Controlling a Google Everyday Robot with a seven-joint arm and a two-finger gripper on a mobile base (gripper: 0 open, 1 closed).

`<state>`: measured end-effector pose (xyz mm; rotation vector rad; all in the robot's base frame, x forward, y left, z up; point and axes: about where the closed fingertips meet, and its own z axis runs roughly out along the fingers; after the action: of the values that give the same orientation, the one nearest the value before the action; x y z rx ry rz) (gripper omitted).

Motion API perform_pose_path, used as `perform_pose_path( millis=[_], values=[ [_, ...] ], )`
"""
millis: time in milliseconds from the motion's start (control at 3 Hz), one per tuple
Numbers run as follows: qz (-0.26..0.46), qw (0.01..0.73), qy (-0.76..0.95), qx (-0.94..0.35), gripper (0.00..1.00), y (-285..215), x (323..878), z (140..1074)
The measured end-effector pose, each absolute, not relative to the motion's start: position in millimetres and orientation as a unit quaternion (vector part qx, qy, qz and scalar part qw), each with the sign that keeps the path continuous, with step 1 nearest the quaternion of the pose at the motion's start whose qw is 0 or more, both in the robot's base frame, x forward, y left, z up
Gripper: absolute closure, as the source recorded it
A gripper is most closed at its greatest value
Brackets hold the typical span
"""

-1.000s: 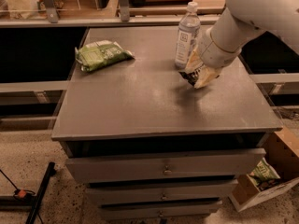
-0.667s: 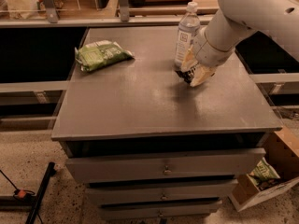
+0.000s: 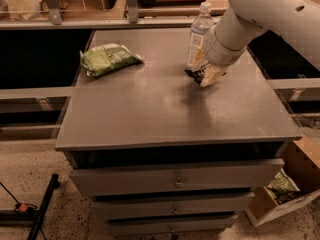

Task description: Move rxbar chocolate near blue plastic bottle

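1. Camera view, left edge: a black stand leg [image 3: 41, 211] lies on the speckled floor at the near left.
2. A gray cabinet [image 3: 165, 114] fills the middle of the scene. It has a flat top, and closed drawers are stacked on its near face.
3. A green snack bag [image 3: 107, 59] lies flat on the far-left part of the cabinet top. It is crinkled and well apart from the other items on the top.
4. The blue plastic bottle [image 3: 199, 34] stands upright on the far-right part of the cabinet top. It has a white cap and a label around its body.
5. The rxbar chocolate [image 3: 194, 74] shows as a dark wrapper just beside the base of the bottle, on its near side. It sits low over the cabinet top. Whether it touches the surface cannot be told.
6. The gripper [image 3: 204, 73] is opening around the rxbar chocolate. One of its cream-coloured fingers [image 3: 214, 76] sits on each side of the dark wrapper. The gripper points down and to the left, close against the near-right side of the bottle.
7. The white arm [image 3: 260, 9] slopes down into the scene from the far right and ends at the gripper.
8. A cardboard box [image 3: 300, 169] stands open on the floor at the near right, beside the cabinet. A green packet [image 3: 282, 184] lies inside it.
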<state>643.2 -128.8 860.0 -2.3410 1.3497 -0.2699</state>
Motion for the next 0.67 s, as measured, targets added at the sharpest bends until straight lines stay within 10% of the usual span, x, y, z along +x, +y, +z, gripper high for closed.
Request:
perform_pose_path(
  millis=[667],
  values=[
    [-0.102,0.211,0.487,-0.841,0.36,-130.7,649.1,860.6]
  ],
)
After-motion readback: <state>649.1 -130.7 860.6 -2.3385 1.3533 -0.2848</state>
